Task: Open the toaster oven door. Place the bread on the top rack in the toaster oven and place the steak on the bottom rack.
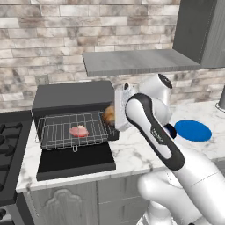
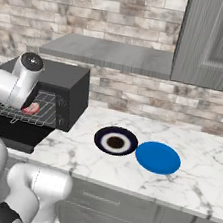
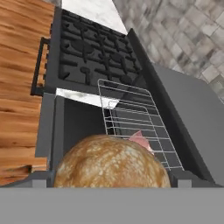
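The black toaster oven stands on the counter with its door folded down flat in front. A wire rack with a small front loop is pulled out over the door, and the pink steak lies on it. The golden-brown bread is at the right side of the oven mouth. In the hand view my gripper holds the bread, a fingertip on each side of it, with the steak and rack beyond. I cannot tell the top rack apart.
A gas stove adjoins the oven on the left. A blue plate and a dark round dish lie on the marble counter to the right. A grey shelf juts out above the oven, and my arm crosses in front of it.
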Controlling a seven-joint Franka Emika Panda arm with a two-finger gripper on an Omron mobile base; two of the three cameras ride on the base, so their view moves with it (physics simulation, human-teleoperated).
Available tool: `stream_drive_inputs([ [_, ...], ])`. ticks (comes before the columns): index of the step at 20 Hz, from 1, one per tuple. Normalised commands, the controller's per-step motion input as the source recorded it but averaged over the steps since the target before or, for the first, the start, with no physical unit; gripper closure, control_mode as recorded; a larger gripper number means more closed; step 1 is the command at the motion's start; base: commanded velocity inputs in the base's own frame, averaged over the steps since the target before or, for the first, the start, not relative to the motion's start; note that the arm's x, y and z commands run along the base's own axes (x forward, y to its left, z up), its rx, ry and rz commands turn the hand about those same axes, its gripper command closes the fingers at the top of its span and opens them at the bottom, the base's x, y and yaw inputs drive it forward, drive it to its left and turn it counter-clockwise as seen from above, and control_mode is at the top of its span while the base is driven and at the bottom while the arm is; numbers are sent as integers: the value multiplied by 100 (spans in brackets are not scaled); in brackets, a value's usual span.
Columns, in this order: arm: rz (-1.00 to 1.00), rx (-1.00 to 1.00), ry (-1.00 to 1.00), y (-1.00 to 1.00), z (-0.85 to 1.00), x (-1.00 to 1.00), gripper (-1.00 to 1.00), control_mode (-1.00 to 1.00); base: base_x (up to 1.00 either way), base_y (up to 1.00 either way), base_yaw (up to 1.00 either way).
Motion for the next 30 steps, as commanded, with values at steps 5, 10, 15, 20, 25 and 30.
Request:
stream_drive_inputs([
  [5,3,-17,-14,65,-48,25,100,-100,0,0,0],
  [10,4,-18,-1,54,-49,49,100,-100,0,0,0],
  [15,0,-16,0,39,-26,65,100,-100,0,0,0],
  [20,0,-8,0,31,-1,58,100,-100,0,0,0],
  [25,0,-11,0,27,-9,50,100,-100,0,0,0],
  [30,0,-10,0,22,-22,46,100,-100,0,0,0],
])
